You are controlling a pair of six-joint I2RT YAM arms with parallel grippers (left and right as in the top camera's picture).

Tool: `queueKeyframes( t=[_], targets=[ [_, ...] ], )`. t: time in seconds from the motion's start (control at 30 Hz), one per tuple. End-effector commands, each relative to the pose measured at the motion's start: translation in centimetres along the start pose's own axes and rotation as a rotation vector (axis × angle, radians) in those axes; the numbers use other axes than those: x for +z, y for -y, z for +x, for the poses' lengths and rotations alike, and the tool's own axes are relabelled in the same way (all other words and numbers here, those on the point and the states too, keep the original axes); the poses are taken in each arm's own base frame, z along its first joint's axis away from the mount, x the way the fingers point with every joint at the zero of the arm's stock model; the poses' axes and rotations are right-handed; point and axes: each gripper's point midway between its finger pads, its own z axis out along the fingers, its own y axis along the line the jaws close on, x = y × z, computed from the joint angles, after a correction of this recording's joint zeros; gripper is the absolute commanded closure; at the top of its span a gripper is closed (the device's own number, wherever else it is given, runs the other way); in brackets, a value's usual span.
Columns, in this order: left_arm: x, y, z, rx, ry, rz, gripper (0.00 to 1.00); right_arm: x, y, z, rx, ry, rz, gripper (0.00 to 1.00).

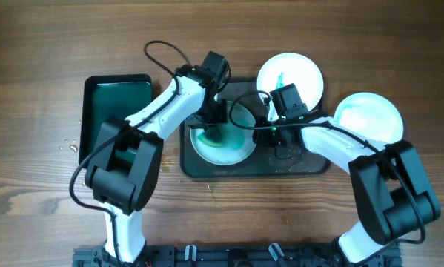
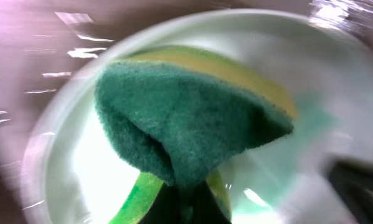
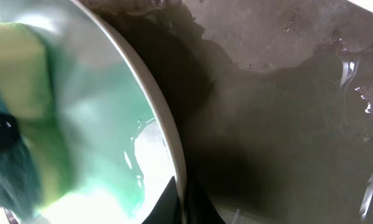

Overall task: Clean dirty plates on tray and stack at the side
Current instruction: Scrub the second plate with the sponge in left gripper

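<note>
Shut tight with the left jaws on a folded sponge (image 2: 186, 118), green scouring face outward and yellow foam along the far edge. Pressed with that sponge onto the smeared plate (image 1: 233, 148) directly beneath those jaws, in a teal-green film spread across the plate's centre. Too blurred in the left wrist view for finer detail of the smear.

Closed with the right jaws on the rim of the same plate, a dark finger on either side of the white edge, at the side of the plate away from the left jaws. Inside that rim, wet glistening teal. Outside it, the dark floor of the tray (image 3: 279, 112) under a thin sheet of water.

Beneath both pairs of jaws, lying on the table (image 1: 44, 44), that tray, with the gripped plate on the half below the left jaws and bare wet floor below the right jaws.

Just beyond the right jaws, a second plate (image 1: 290, 78) with a small teal mark in its centre, its near edge well inside the tray's far rim. Out past the right jaws, off the tray on the table, a third plate (image 1: 368, 119), faintly bluish, no smear to be seen. Well out past the left jaws, a smaller green tray (image 1: 118, 111), and beside it a few water drops (image 1: 67, 144) on the wood.
</note>
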Motion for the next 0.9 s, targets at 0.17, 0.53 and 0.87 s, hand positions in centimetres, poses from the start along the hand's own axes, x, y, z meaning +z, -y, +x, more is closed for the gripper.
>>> queueKeyframes(
  t=[0.17, 0.53, 0.87],
  targets=[
    [-0.7, 3.6, -0.4, 0.103, 0.01, 0.205, 0.96, 0.5, 0.2, 0.1, 0.004, -0.017, 0.009, 0.96],
    [-2.2, -8.1, -2.1, -0.205, 0.187, -0.412, 0.96, 0.4, 0.3, 0.1, 0.005, -0.018, 0.01, 0.96],
    [-0.7, 1.9, 4.7, 0.154, -0.185, 0.127, 0.96, 0.5, 0.3, 0.1, 0.02, -0.018, 0.009, 0.96]
  ],
)
